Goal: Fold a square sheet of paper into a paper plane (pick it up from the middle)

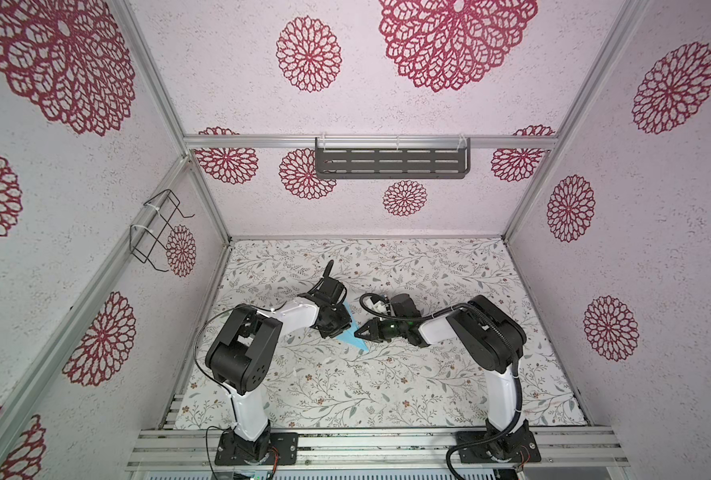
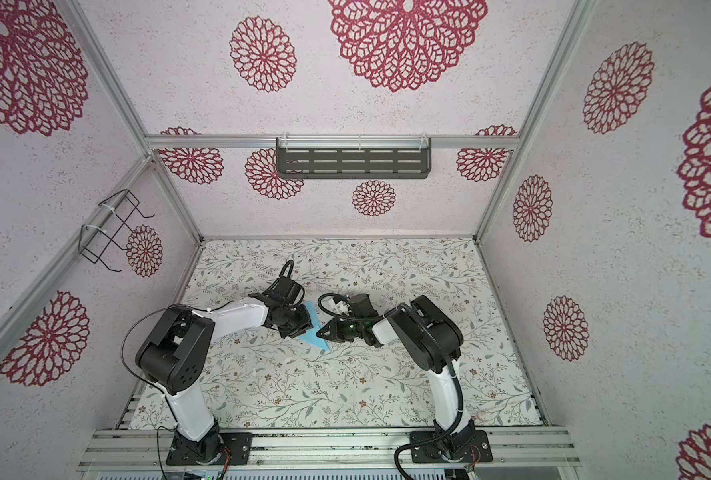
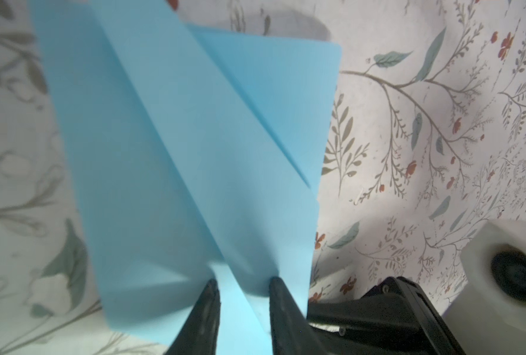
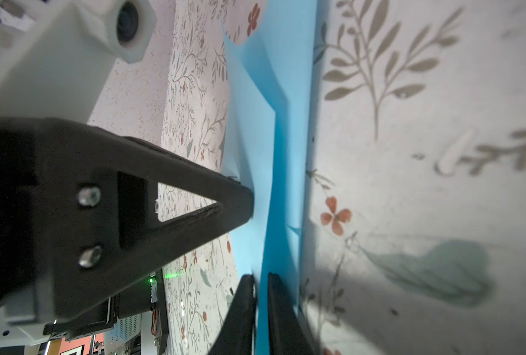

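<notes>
1. The paper plane (image 1: 351, 338) lies part-folded on the middle of the table (image 1: 345, 395). It's a blue pointed shape between the two claws, its tip aimed toward the robot's side. The left wrist view shows clear creases, but the layers splay apart, so a crooked pull now could set the next fold off-line.
2. The left claw (image 3: 243, 281) is part open over the paper, and there's a visible gap between its fingers (image 3: 283, 307). That looks like no hold to me. If the other side tugs, the paper could slide right out from under it.
3. The right claw (image 4: 260, 276) is pinched nearly flat, its fingers almost touching with only paper between them. It seems to bite close to the edge, so a small twist could tear the thin sheet or let the edge slip free.
4. The two claws sit just beside each other, tips nearly meeting in both top views. Any move inward risks a knock, finger against finger, crumpling the paper caught between.
5. If both grip and pull apart, the paper goes taut and may rip along a crease. If one lets go early, a wing could spring open.
6. It lies on the table, thin and awkward to lift off that flowered surface.
</notes>
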